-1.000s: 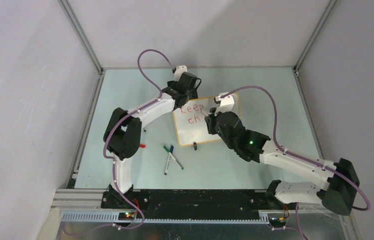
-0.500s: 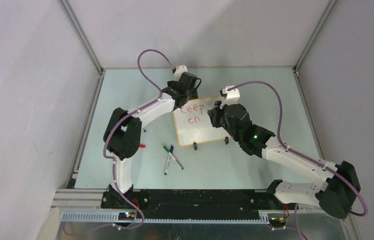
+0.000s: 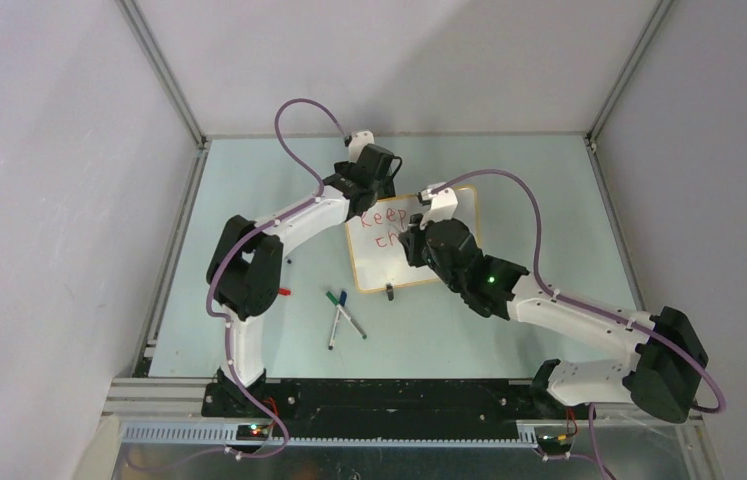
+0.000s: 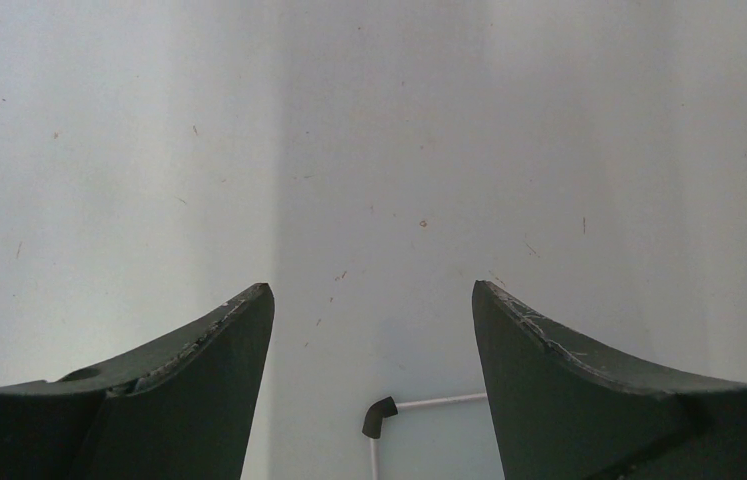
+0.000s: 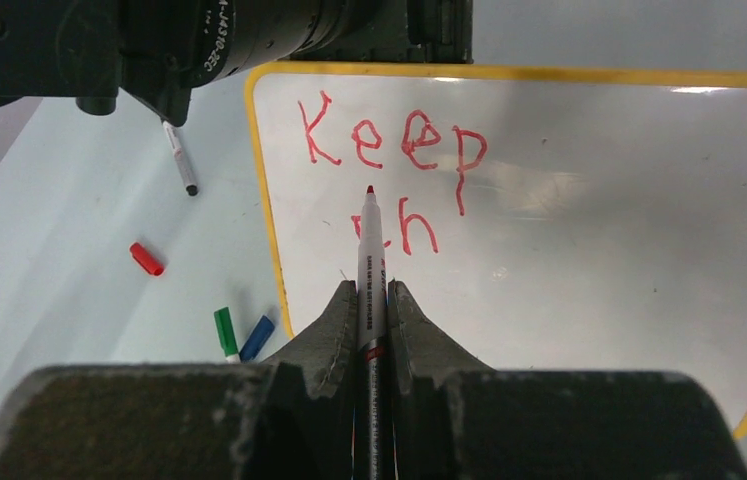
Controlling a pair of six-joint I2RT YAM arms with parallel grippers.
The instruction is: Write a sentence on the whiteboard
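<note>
Pale green tabletop (image 3: 509,170) fills a white-walled enclosure with metal corner posts. Both arms reach from the near edge toward the middle.

Near the middle of the table lies the whiteboard (image 3: 381,268), its two black clip feet on its near edge. It looks light and stiff, with a glossy face, so I judge it would slide on the smooth table under pen pressure. The safest place to steady it is the thin frame or a corner, well away from the wet ink.

The left gripper (image 3: 361,192) sits over the board's far-left corner. In the left wrist view its fingers (image 4: 219,340) stand wide apart with nothing between them. Whether it presses on the frame cannot be told.

The right gripper (image 5: 372,288) is over the board's middle, pinched tight on the barrel of a red marker (image 5: 370,250). The tip points far, just under "Keep" and at the start of the second line. Whether it touches the surface is unclear.

Left of the board, well apart from both grippers, lie loose green and blue markers (image 3: 341,315) and a red cap (image 5: 146,259).

The sentence (image 5: 394,140) so far reads "Keep" with "ch" beneath, so most of it seems unwritten.
</note>
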